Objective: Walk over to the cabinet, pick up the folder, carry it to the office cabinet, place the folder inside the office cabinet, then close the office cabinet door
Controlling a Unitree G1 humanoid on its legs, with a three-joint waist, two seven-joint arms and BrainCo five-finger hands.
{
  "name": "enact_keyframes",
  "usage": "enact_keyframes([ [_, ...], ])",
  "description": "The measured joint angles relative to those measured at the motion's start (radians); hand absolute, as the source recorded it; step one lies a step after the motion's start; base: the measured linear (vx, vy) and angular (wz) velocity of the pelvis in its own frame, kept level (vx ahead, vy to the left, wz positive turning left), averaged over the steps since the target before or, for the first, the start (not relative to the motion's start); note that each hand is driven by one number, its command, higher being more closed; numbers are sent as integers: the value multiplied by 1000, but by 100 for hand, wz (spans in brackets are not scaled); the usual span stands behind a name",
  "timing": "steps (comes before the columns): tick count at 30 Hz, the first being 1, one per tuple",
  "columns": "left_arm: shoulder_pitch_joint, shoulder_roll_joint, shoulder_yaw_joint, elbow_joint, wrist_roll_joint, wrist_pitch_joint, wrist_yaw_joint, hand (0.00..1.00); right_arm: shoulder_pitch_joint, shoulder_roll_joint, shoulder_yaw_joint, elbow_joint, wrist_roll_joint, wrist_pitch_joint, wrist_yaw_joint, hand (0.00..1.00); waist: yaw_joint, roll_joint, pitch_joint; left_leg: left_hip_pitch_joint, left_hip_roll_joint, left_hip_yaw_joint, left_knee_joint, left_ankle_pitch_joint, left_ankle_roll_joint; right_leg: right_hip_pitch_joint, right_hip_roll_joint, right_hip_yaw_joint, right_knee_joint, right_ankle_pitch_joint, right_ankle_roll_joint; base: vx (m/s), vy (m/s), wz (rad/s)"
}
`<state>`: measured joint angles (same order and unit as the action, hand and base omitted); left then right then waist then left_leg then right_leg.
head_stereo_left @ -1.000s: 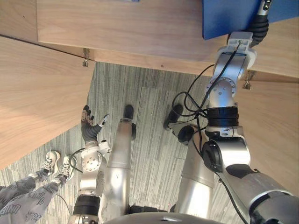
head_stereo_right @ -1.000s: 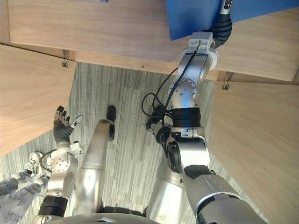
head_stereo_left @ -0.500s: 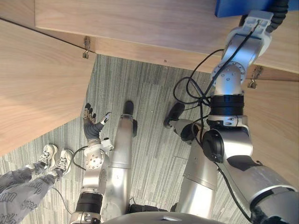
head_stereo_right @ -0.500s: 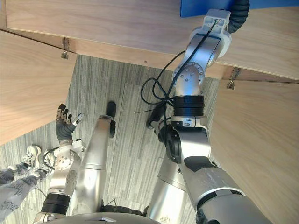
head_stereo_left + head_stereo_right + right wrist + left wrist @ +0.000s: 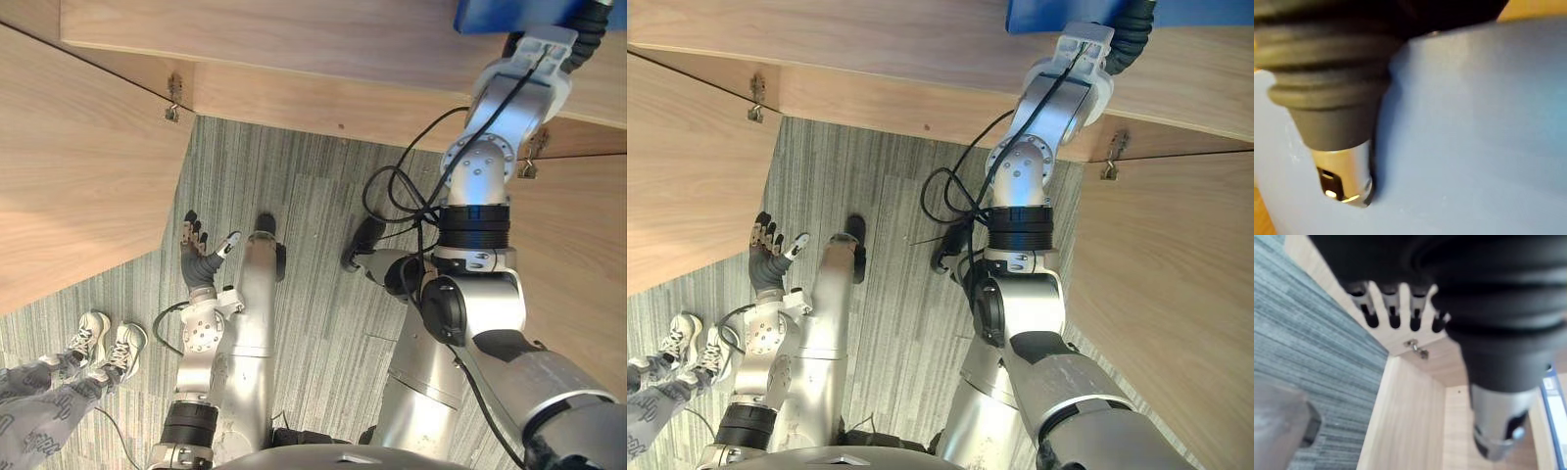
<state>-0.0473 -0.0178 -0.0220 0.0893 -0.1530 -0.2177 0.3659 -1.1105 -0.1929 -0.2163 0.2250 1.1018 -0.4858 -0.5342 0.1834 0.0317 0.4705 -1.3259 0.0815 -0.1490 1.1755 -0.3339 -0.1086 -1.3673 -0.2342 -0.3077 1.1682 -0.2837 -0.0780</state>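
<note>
**A:** Grey striped carpet (image 5: 313, 225) runs beneath two open wooden doors. Where do the hands stand?

**B:** Take the left hand (image 5: 199, 257) first. Its fingers (image 5: 1391, 316) are straight and spread, holding nothing, low down near the left door (image 5: 69, 166). The right hand (image 5: 1344, 171) has its thumb laid flat on the blue folder (image 5: 519, 12). The rest of that grasp is hidden behind the folder, so I cannot tell whether it is clamped.

**B:** The folder lies up ahead, at the end of the raised right arm. It is over the wooden board of the office cabinet (image 5: 294, 39) and past its front edge, so I judge it is inside. Its corner meets the top edge of the head views and the rest runs out of sight, so its long axis cannot be read.

**A:** Anything else in the cabinet?

**B:** I cannot tell. (A person's shoes (image 5: 103, 338) stand on the carpet by the left door.)

**A:** And the coming move?

**B:** My guess is release, then draw the right arm straight back. The right door (image 5: 578, 255) is just beside that arm, and the left hand is well apart from the folder.
</note>
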Motion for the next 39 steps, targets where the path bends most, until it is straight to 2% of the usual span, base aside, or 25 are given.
enact_keyframes([
  [4,0,0,-1,0,0,0,1,0,-2,-25,8,0,2,2,2,0,3,0,0,-11,1,-6,0,2,-1,-6,-1,-7,-1,0,0,-18,24,2],
  [12,0,0,-5,0,2,5,8,0,-52,-88,52,43,-3,36,1,0,-4,0,0,-20,4,-5,-11,7,-8,-13,3,-10,-13,2,0,-2,33,-1],
  [14,0,0,-8,0,2,13,13,0,-76,-97,55,79,-8,54,3,0,-6,0,0,-14,10,-6,-19,8,-8,-4,11,-13,-29,8,2,-3,44,-7],
  [23,-1,1,-19,7,2,20,26,0,-87,-134,52,148,-7,78,1,0,-16,-3,-2,36,8,-6,-105,38,-11,48,13,-30,-99,24,3,-6,28,4],
  [30,-1,0,-17,13,2,28,45,0,-43,-115,48,141,0,70,-8,0,-32,-3,-2,63,24,-2,-125,43,-10,83,34,-34,-144,46,3,-6,36,-7],
  [39,-1,0,9,23,2,65,46,0,71,-4,49,52,0,41,-15,0,-50,-7,-4,104,39,14,-149,46,-4,123,53,-29,-186,66,11,-15,45,-7],
])
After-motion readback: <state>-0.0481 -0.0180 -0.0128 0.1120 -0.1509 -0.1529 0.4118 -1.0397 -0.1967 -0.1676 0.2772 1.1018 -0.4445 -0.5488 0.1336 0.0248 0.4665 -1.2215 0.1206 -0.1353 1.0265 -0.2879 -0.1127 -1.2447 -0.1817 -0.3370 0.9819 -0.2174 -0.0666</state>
